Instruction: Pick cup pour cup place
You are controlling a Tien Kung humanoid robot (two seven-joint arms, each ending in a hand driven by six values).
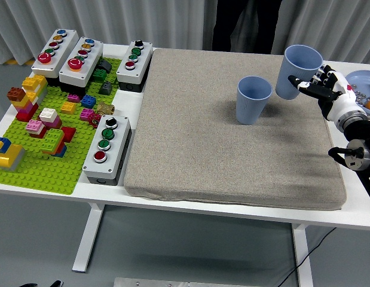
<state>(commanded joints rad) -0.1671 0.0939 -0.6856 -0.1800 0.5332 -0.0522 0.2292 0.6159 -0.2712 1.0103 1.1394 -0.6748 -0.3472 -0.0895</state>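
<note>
A blue cup (253, 99) stands upright on the grey mat (232, 131), right of centre. My right hand (322, 89) comes in from the right edge and is shut on a second blue cup (298, 72). It holds that cup upright, slightly above the mat, just right of the standing cup. The two cups are apart. I cannot see what is inside either cup. The left arm is out of view.
A green baseplate (47, 161) with loose bricks lies at the left, with several grey button boxes (107, 149) around it. A blue plate (361, 81) holding small items sits at the far right edge. A person in dark clothing (244, 24) stands behind the table.
</note>
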